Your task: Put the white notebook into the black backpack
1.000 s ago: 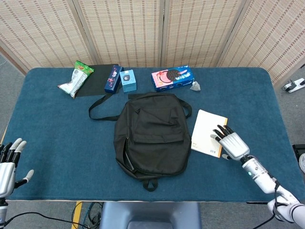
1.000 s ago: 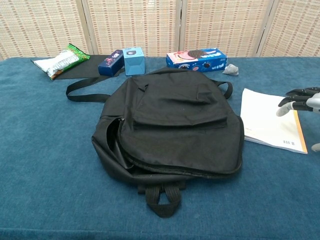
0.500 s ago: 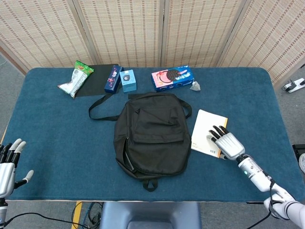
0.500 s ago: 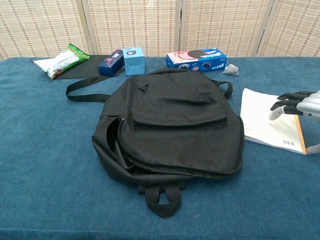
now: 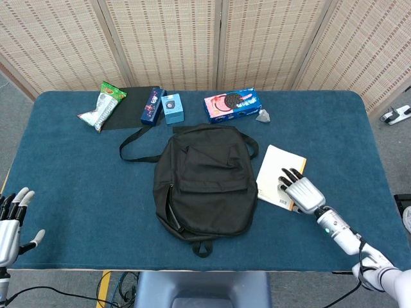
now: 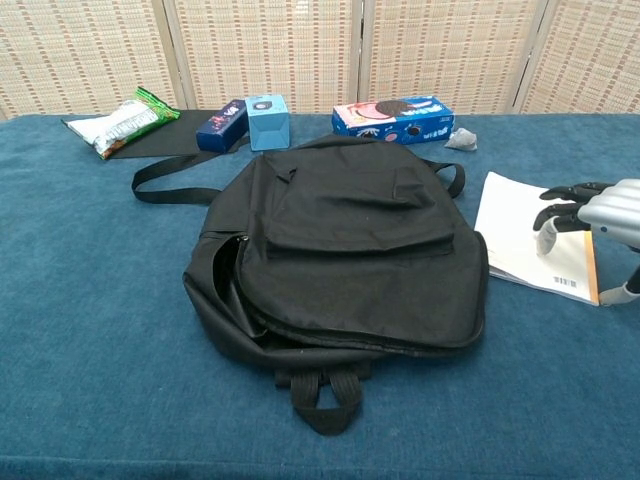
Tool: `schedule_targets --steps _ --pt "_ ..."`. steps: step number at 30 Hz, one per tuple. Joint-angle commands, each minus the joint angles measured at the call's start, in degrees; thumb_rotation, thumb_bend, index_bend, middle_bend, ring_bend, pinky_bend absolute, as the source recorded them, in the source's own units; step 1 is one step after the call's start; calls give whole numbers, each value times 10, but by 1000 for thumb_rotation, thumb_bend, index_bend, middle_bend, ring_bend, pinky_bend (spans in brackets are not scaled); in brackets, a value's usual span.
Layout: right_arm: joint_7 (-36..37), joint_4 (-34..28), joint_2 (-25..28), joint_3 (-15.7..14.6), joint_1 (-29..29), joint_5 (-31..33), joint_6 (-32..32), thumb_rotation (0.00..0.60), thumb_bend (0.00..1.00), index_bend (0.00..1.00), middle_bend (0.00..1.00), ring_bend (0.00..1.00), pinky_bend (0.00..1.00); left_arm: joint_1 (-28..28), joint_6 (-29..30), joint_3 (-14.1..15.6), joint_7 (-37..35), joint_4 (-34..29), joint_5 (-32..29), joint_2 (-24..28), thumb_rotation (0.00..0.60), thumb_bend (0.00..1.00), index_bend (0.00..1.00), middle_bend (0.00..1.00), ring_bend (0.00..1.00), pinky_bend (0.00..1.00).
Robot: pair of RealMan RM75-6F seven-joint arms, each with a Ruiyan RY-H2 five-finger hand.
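Head view, right hand (image 5: 302,192) on white notebook (image 5: 277,174), clear of black backpack (image 5: 204,181) edge

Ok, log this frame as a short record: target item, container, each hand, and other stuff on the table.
target: white notebook, flat on the table, right of the bag
container: black backpack, lying flat, side zipper gaping open
right hand: over the notebook's near edge, fingers spread; contact unclear
left hand: open, at the table's near left corner
other: cookie box, blue boxes, snack bag
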Motion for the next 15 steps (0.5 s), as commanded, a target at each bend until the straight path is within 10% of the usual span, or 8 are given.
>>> schedule_targets --steps 1,15 --pt "7 9 -5 -2 2 -3 6 600 439 352 229 51 91 0 0 0 0 1 0 0 600 250 116 73 61 32" --pt "30 40 -25 -3 14 -6 26 600 497 389 267 87 91 -3 -6 -1 -3 6 0 -3 600 250 116 72 61 32"
